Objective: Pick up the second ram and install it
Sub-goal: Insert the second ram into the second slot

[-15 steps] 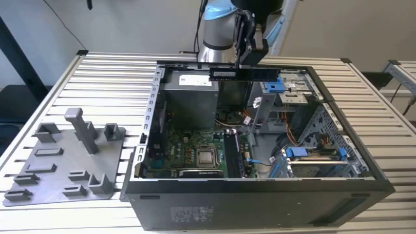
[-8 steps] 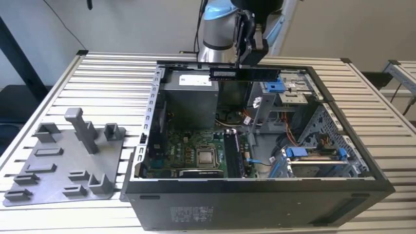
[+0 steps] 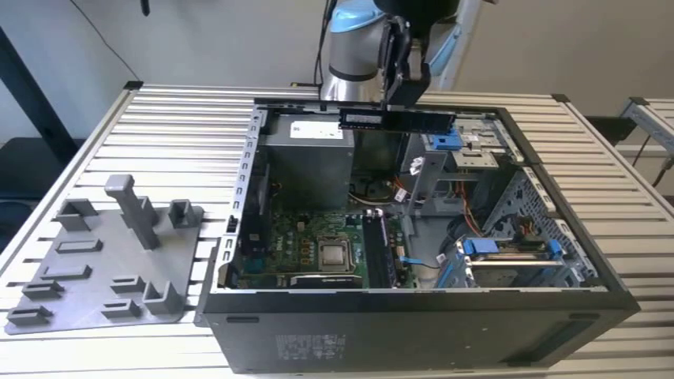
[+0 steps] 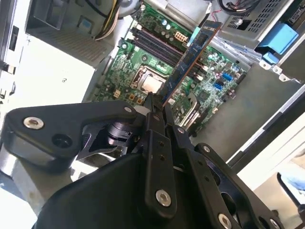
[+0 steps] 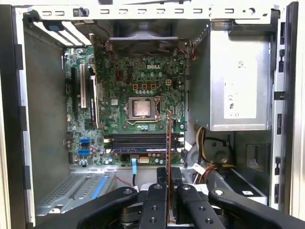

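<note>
The second ram point(image 3: 396, 120), a long thin dark stick, hangs level above the open computer case point(image 3: 421, 316), over its far side. My gripper point(image 3: 403, 101) is shut on its top edge. In the second wrist view the ram point(image 4: 191, 51) juts out from my gripper point(image 4: 155, 102) over the green motherboard point(image 4: 143, 62). Edge-on in the first wrist view, the ram point(image 5: 169, 138) rises from my gripper point(image 5: 169, 177) and crosses the black memory sockets point(image 5: 138, 142) far below. Those sockets point(image 3: 377, 251) lie near the case's front wall.
A grey plastic fixture tray point(image 3: 100, 276) with a tall post point(image 3: 135, 209) lies at the exterior view's left of the case. Inside are a grey power supply point(image 5: 238, 90), the processor socket point(image 5: 141, 108), loose cables point(image 5: 205, 148) and a drive cage with blue clips point(image 3: 506, 249).
</note>
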